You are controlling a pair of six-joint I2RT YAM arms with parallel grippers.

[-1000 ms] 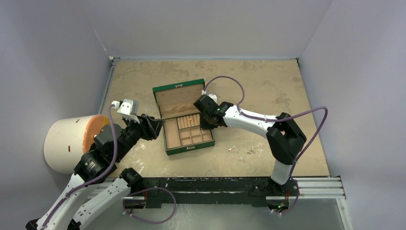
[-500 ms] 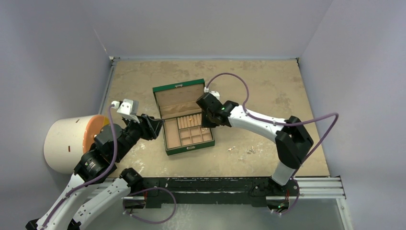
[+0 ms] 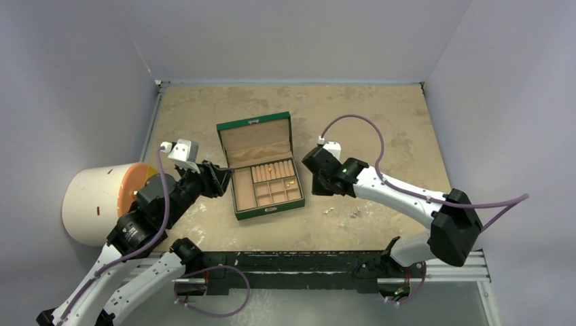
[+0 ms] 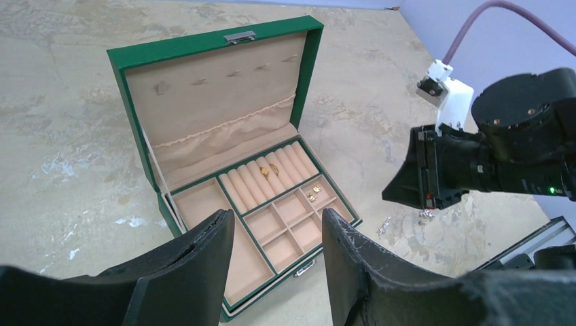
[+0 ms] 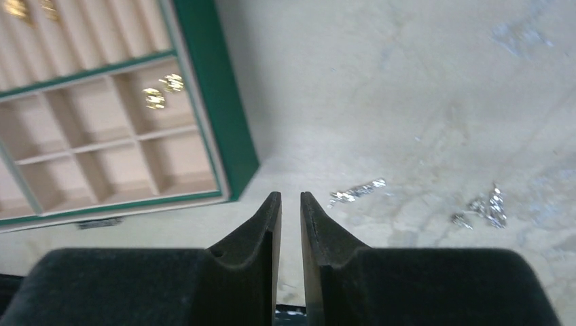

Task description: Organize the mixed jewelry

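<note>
Drawn back over the last second: right gripper (image 5: 290, 198), off the far right square compartment of the green box (image 3: 265, 211) and out over the table (image 3: 380, 122), just right of the box's near right corner. No change at left gripper (image 4: 278, 221), parked at the box's left side.

Nearest the arms, not yet sorted: a silver sliver (image 5: 356, 191) loose on the table just right of the right gripper's tips, and a silver cluster (image 5: 483, 207) a little farther right. Both well outside the box.

Next back, inside the box: gold pieces (image 5: 163, 92), two of them, in the far right square compartment. Nothing visible in the other squares or in the long tray on the left. Farther back, gold rings (image 4: 268, 170) tucked between the ring rolls. Beyond those, only the lid (image 4: 210, 95), open and leaning back, with nothing visible on its lining.

Judged roughly half done: gold put away, silver left on the table. Probably next: a reach for the sliver, the closer of the two.

Right gripper: fingers drawn almost together, only a narrow slit between them, nothing seen in it, nothing touched; pointed at bare table between box corner and sliver. Height above the surface not readable.

Left gripper: fingers about half open, empty, framing the box's near edge in the wrist view; contact with the box not apparent.
</note>
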